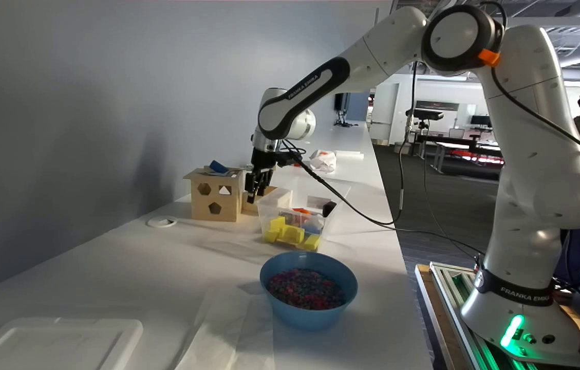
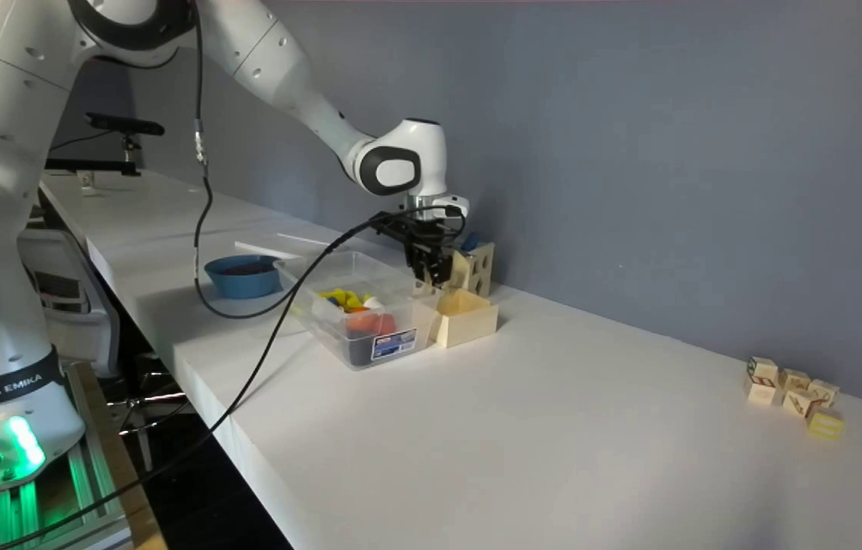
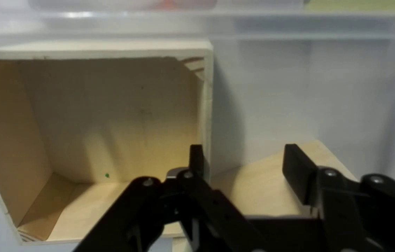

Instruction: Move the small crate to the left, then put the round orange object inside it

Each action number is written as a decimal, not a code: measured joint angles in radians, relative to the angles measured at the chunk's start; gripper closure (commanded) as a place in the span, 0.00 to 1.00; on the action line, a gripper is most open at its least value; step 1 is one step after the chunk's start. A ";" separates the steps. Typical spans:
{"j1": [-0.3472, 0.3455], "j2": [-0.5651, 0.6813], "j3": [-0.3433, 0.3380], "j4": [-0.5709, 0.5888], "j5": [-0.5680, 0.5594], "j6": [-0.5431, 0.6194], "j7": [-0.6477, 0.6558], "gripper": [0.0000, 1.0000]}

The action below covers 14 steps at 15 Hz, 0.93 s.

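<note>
Released gripper [image 3: 243,157] over the edge of the small crate [image 2: 467,327], beside the clear bin [image 2: 419,325]

The small crate stands level on the white table [image 2: 553,443], open side up, just beside the clear bin, on the side toward the grey wall [image 2: 667,168]. Whether crate and bin touch cannot be told. The gripper points down close to that side of the bin, its jaws well parted. In the wrist view one finger overlaps the crate's rim, while the other hangs apart from it, outside the crate; whether the first touches the wood is unclear.

Through the bin's side, in an exterior view, an orange item [image 2: 359,321] shows within; it is too blurred to tell whether it is round. Yellow pieces [image 1: 292,235] lie at one end inside the bin, and near that end stands the blue bowl [image 1: 307,317] with its reddish contents [image 1: 306,289]. The holed wooden cube [image 1: 214,198] stands near the bin, closer to the grey wall, with a blue piece [image 1: 219,167] at its top. Well apart from the bin, in an exterior view, small wooden blocks [image 2: 801,401] cluster beside the grey wall.
</note>
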 measured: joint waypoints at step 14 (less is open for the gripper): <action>-0.001 -0.062 -0.201 -0.107 -0.349 -0.043 0.315 0.98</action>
